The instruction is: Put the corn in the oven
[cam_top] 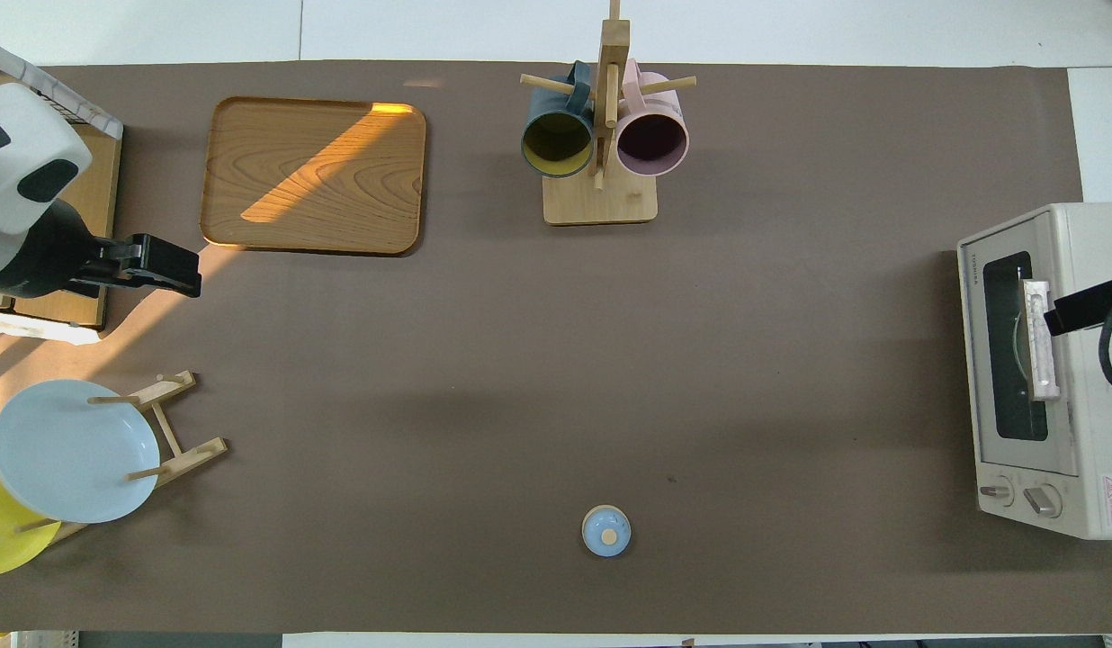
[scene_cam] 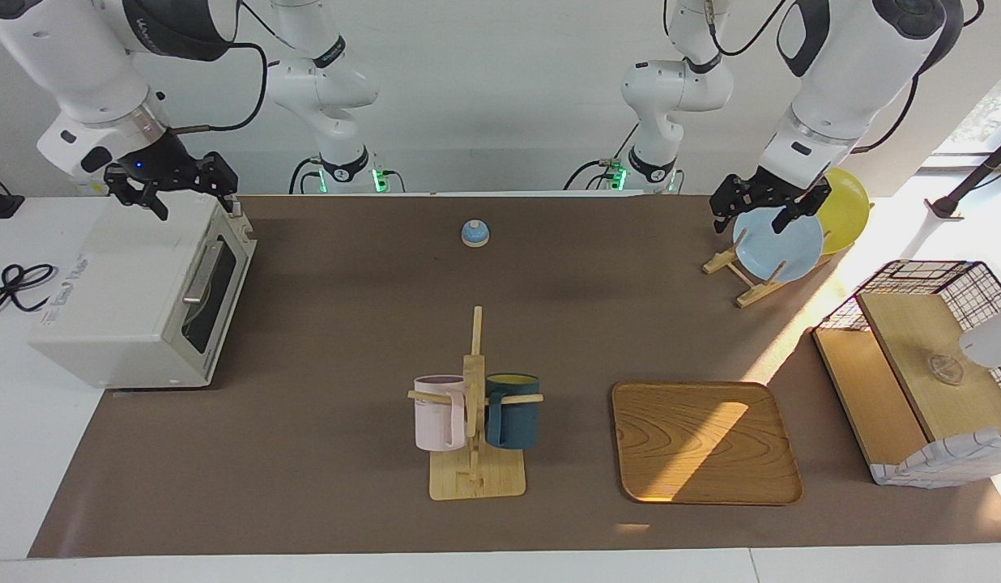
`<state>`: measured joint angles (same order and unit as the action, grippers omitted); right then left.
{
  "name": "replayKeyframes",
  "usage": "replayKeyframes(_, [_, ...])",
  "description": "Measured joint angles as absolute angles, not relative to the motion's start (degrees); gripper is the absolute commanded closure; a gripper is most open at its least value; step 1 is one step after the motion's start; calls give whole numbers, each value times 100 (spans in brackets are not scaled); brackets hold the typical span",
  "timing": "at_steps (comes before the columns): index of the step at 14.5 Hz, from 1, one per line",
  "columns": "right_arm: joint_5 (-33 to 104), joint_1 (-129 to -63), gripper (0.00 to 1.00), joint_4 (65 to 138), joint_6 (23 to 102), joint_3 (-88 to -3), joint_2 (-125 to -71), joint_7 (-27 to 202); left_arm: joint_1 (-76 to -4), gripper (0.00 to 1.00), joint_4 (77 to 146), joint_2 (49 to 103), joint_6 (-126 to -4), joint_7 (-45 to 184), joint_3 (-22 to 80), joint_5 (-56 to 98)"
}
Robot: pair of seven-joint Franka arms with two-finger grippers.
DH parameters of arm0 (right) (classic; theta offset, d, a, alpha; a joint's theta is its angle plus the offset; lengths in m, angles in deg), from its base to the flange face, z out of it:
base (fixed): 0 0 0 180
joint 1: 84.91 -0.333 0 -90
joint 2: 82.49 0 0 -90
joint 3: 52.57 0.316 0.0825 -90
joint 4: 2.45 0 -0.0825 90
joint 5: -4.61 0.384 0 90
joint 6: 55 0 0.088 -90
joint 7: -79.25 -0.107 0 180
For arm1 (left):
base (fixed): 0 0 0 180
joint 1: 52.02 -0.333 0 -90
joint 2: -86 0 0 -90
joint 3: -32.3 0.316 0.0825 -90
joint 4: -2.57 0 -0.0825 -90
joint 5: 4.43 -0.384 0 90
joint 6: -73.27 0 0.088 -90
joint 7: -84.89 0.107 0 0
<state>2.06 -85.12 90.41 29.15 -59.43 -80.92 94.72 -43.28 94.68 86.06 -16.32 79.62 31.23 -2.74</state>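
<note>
Off-white oven (scene_cam: 136, 300) with dark glass door at 9 o'clock; pink mug (scene_cam: 438, 413), dark teal mug (scene_cam: 514, 410), pale blue plate (scene_cam: 780, 243), yellow plate (scene_cam: 847, 207), brown mat (scene_cam: 347, 324)

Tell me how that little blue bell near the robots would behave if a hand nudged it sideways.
The blue bell looks small and low with a round, flat-sitting base, so it would probably slide on the brown mat rather than tip. Its domed top seems smooth, so fingers might slip off it. Being small, it is likely light.
</note>
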Motion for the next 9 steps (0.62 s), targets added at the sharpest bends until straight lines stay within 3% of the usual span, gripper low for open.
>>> replayKeyframes(9, [206, -8515, 0, 9040, 2655, -5939, -8094, 9432, -4328, 0, 9468, 8606, -1632, 7962, 3123, -274])
